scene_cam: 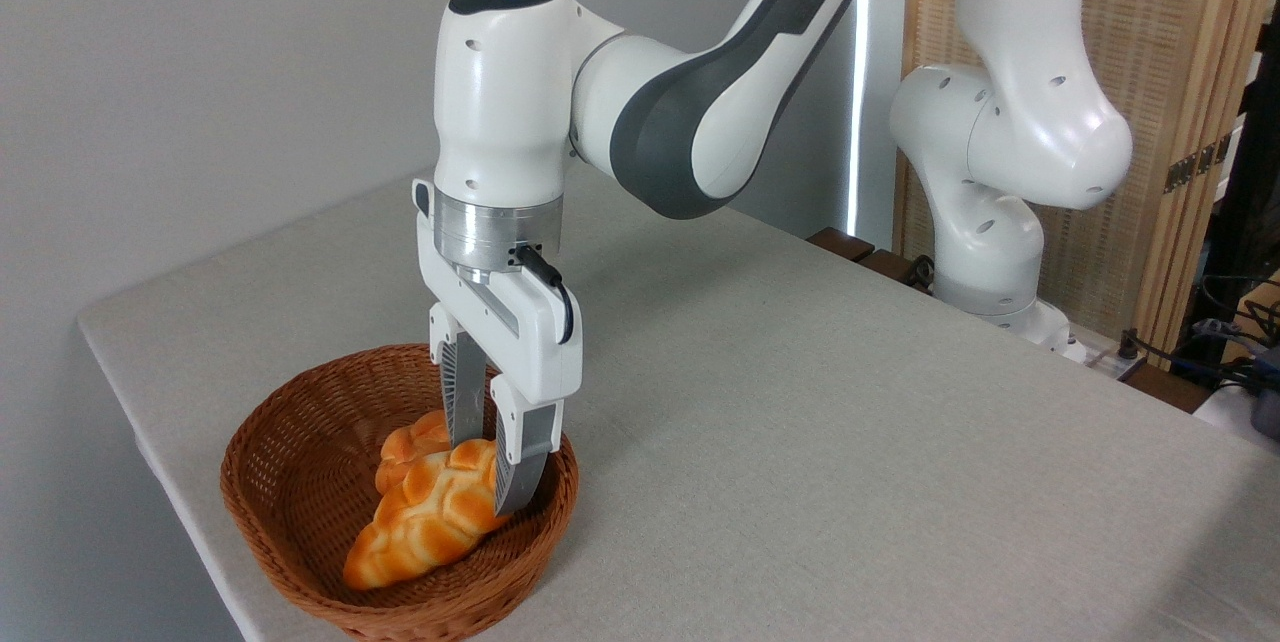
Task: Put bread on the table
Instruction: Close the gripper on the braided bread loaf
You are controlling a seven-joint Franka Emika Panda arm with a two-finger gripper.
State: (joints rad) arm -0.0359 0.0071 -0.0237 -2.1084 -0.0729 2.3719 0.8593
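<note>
Camera: hand [490,472] fingers open around bread [425,517], inside basket [290,462].

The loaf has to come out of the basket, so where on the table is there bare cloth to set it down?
The table is bare right of the wicker basket, up to the arm's base, and behind the basket toward the wall. Crowding is only inside the basket, where the claw straddles the braided loaf.

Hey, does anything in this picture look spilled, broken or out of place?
Nothing stands out. The bread lies tilted in the wicker basket, one end up near the rim, with the end effector straddling it. The table cloth shows no spills or damage.
</note>
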